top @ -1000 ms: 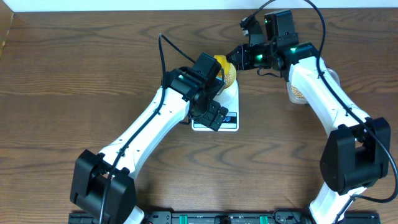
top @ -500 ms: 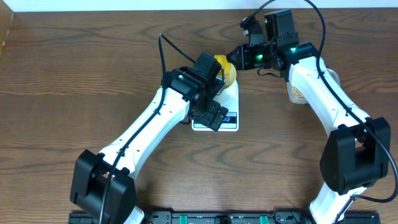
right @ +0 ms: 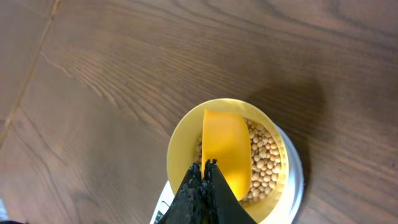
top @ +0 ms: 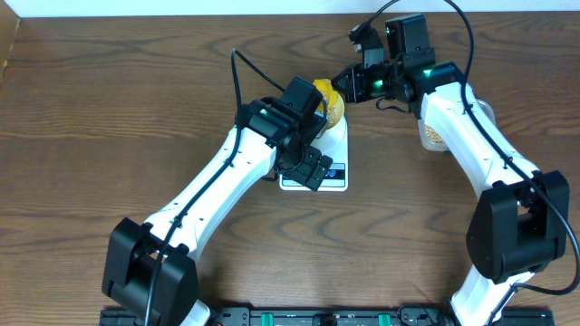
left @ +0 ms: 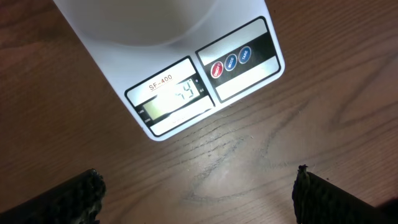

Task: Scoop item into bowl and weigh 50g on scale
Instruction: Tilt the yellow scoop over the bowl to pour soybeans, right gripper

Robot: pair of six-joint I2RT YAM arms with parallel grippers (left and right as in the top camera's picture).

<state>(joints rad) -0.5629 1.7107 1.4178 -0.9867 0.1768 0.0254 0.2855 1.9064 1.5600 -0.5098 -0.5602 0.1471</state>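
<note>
The white scale (left: 186, 81) lies on the wooden table, and its display reads 74. On its platform (right: 297, 180) stands the pale yellow bowl (right: 180, 143) with the tan beans (right: 264, 162) in it. My right gripper (right: 204, 167) is shut on the handle of a bright yellow scoop (right: 227, 146), whose blade rests inside the bowl over the beans. From overhead, the right gripper (top: 343, 84) is just right of the bowl (top: 333, 110). My left gripper (left: 199, 199) hangs open above the table in front of the scale, holding nothing.
A clear plastic tub (top: 433, 136) with more beans sits to the right of the scale (top: 340, 140), partly under my right arm. My left arm reaches diagonally from the front left, and its gripper (top: 311, 169) covers the scale's front part.
</note>
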